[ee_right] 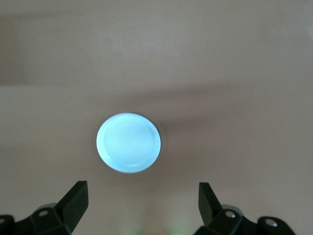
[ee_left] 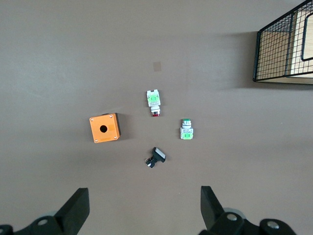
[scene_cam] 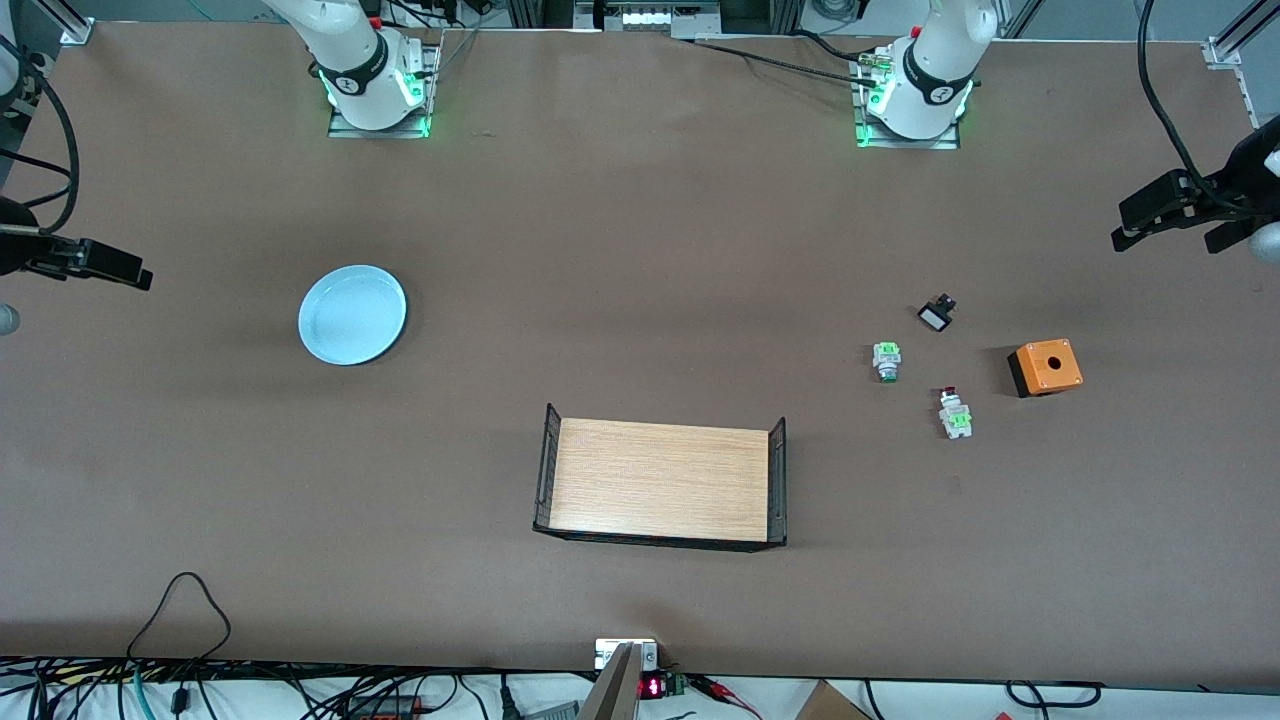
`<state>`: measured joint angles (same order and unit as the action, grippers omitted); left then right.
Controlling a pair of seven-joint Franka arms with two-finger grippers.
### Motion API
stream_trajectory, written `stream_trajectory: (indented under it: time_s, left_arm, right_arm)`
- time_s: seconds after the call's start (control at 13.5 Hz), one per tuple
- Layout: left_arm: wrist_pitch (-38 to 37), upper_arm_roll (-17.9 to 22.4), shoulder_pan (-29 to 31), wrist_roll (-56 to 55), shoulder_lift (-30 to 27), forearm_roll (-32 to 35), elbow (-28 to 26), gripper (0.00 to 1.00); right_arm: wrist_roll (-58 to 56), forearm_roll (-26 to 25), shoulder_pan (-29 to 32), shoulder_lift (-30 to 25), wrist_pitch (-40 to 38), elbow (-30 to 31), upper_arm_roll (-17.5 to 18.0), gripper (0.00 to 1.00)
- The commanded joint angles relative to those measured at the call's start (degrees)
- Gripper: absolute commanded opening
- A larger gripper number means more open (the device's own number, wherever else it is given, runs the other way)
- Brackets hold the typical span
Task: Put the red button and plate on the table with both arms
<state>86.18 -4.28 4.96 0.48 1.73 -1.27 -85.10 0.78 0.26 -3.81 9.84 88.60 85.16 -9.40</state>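
The red button point(scene_cam: 955, 411) lies on its side on the brown table point(scene_cam: 640, 250) toward the left arm's end; it also shows in the left wrist view point(ee_left: 153, 102). The pale blue plate point(scene_cam: 352, 314) sits flat on the table toward the right arm's end, and shows in the right wrist view point(ee_right: 128, 142). My left gripper point(scene_cam: 1165, 215) hangs high over the table's left-arm end, open and empty point(ee_left: 144, 208). My right gripper point(scene_cam: 105, 265) hangs high over the right-arm end, open and empty point(ee_right: 142, 203).
A green-capped switch point(scene_cam: 886, 360), a small black-and-white switch point(scene_cam: 937, 314) and an orange box point(scene_cam: 1045, 367) with a round hole lie around the red button. A wooden tray point(scene_cam: 660, 480) with black mesh ends stands mid-table, nearer the front camera.
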Motion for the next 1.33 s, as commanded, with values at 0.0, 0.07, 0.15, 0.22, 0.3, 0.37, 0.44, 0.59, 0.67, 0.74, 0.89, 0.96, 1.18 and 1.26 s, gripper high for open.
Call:
stream_trajectory:
  time_s: [0.0, 0.07, 0.15, 0.22, 0.3, 0.37, 0.44, 0.59, 0.67, 0.74, 0.89, 0.96, 1.18, 1.26]
  left_arm:
    - [-1.5, -0.2, -0.3, 0.0, 0.4, 1.7, 1.3, 1.00]
    - [-1.5, -0.2, -0.3, 0.0, 0.4, 1.8, 1.3, 1.00]
    - [-1.5, -0.2, -0.3, 0.0, 0.4, 1.7, 1.3, 1.00]
    - [-1.5, -0.2, -0.3, 0.0, 0.4, 1.7, 1.3, 1.00]
    - [-1.5, -0.3, -0.4, 0.0, 0.4, 1.8, 1.3, 1.00]
    - [-1.5, -0.3, -0.6, 0.0, 0.4, 1.8, 1.3, 1.00]
    - [-1.5, -0.3, -0.6, 0.0, 0.4, 1.7, 1.4, 1.00]
    - [-1.6, -0.5, -0.6, -0.1, 0.3, 1.7, 1.3, 1.00]
    - [-1.6, -0.5, -0.6, -0.1, 0.4, 1.6, 1.4, 1.00]
    - [-1.6, -0.5, -0.6, -0.1, 0.3, 1.7, 1.3, 1.00]
    - [-1.5, -0.5, -0.6, -0.1, 0.3, 1.6, 1.3, 1.00]
    - [-1.6, -0.5, -0.6, -0.1, 0.4, 1.6, 1.3, 1.00]
    - [-1.6, -0.5, -0.6, -0.2, 0.3, 1.6, 1.3, 1.00]
    - [-1.7, -0.5, -0.6, -0.6, 0.3, 1.6, 1.2, 1.00]
  right_arm:
    - [-1.1, 0.0, 0.1, -3.2, 3.9, 3.9, 0.2, 1.00]
    - [-1.2, 0.0, 0.1, -3.9, 3.6, 4.0, 0.2, 1.00]
    - [-1.2, 0.0, 0.1, -4.4, 2.5, 3.8, 0.2, 1.00]
    - [-1.1, 0.1, -0.1, -4.4, 1.2, 3.3, 0.3, 1.00]
    - [-0.2, 0.1, -0.4, -4.4, 0.8, 3.1, 0.5, 1.00]
    - [-0.1, 0.1, -0.6, -4.5, 0.8, 3.1, 0.7, 1.00]
    - [-0.2, -0.2, -0.6, -4.3, 1.4, 2.9, 0.6, 1.00]
    - [-1.1, 0.1, -0.4, -4.1, 0.9, 2.1, 0.5, 1.00]
    - [-1.0, 0.1, -0.4, -4.1, 1.0, 2.1, 0.5, 1.00]
    - [-1.1, -0.3, -0.4, -4.0, 1.1, 2.1, 0.5, 1.00]
    - [-1.0, 0.2, -0.4, -3.9, 1.6, 2.1, 0.5, 1.00]
    - [-1.0, 0.1, -0.3, -3.9, 1.5, 2.1, 0.5, 1.00]
    - [-1.0, -0.1, -0.5, -3.9, 1.2, 2.1, 0.6, 1.00]
    - [-1.1, -0.1, -0.5, -4.0, 1.1, 2.1, 0.6, 1.00]
